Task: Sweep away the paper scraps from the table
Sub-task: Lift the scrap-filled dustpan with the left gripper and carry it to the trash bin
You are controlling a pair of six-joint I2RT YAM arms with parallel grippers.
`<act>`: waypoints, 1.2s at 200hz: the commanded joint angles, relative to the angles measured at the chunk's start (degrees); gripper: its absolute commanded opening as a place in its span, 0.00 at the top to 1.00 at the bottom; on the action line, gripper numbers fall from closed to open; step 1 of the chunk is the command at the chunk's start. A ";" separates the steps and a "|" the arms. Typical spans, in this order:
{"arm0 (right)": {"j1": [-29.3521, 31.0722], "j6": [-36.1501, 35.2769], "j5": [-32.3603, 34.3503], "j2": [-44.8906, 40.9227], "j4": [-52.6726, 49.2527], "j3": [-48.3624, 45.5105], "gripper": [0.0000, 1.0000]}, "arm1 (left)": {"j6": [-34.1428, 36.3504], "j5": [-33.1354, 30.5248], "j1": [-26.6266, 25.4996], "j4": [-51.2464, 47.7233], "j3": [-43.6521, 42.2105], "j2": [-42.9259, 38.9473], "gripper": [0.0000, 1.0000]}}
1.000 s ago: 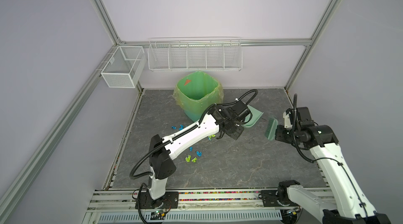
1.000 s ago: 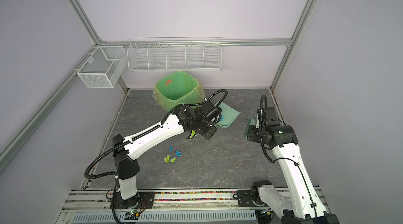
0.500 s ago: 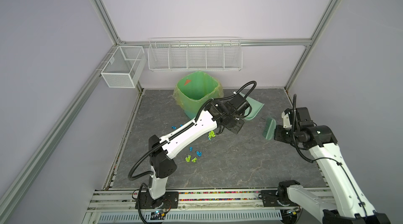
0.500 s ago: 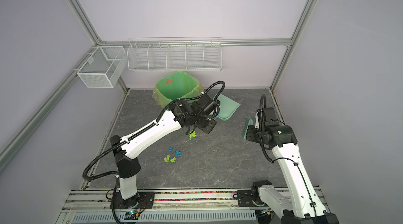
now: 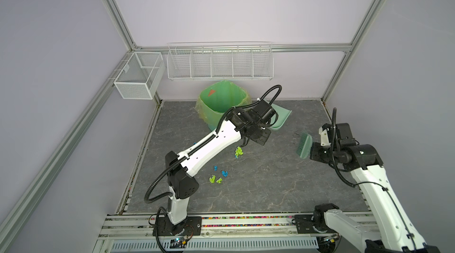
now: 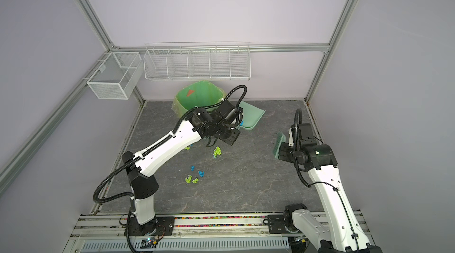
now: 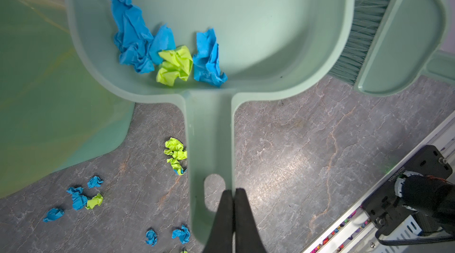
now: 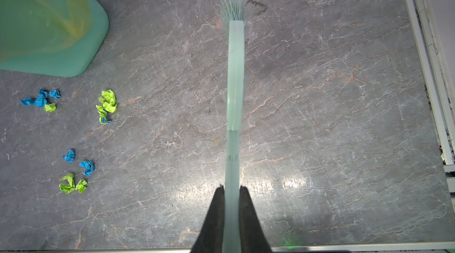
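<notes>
**Pan & brush both gripped; scraps part in pan, part on table**

Far L, on wall: mesh box [image 5: 139, 79], wire rack [image 5: 220, 62] beside it, both above the table [image 5: 270, 185]. Under rack, at back of table: bin [image 5: 229, 99] w/ green liner.

Paper scraps [image 8: 73, 173] loose on table, fwd of bin. A lime clump [image 5: 238, 152] sits nr centre. A blue/lime group [image 5: 218, 176] lies closer to front edge. A third cluster [image 8: 40, 99] is nr bin base, mostly hidden under L arm in both top views.

L arm reaches across to bin's R side. Left gripper [image 7: 232, 197] has jaws pinched tight on end of dustpan [image 7: 270, 30] handle, no gap betw. tips. Pan is just beside bin and looks raised off the surface. The pan load [image 7: 172, 52] is several blue wads + one lime, bunched vs back wall by handle.

R side: right gripper [image 8: 232, 188] is clamped on brush [image 5: 304, 146] handle, which fills the gap betw. jaws. Brush is edge-on in R wrist view, bristles at far end. In both top views it is well apart from pan, R of all scraps. Can't tell if bristles touch table.
</notes>
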 commanded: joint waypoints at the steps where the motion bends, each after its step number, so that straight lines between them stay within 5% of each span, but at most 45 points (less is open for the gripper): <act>1: -0.29 -0.16 -0.90 -0.08 1.38 -1.19 0.93 | -1.52 1.83 1.62 -1.04 1.64 -2.57 1.00; 108: -0.27 0.93 -3.00 -0.33 2.92 -2.89 0.93 | -3.15 8.90 10.10 6.80 -3.61 -11.31 1.00; 240: -0.27 2.49 -4.18 -2.06 2.77 -3.88 0.93 | -12.06 27.19 25.19 20.94 -18.30 -19.93 1.00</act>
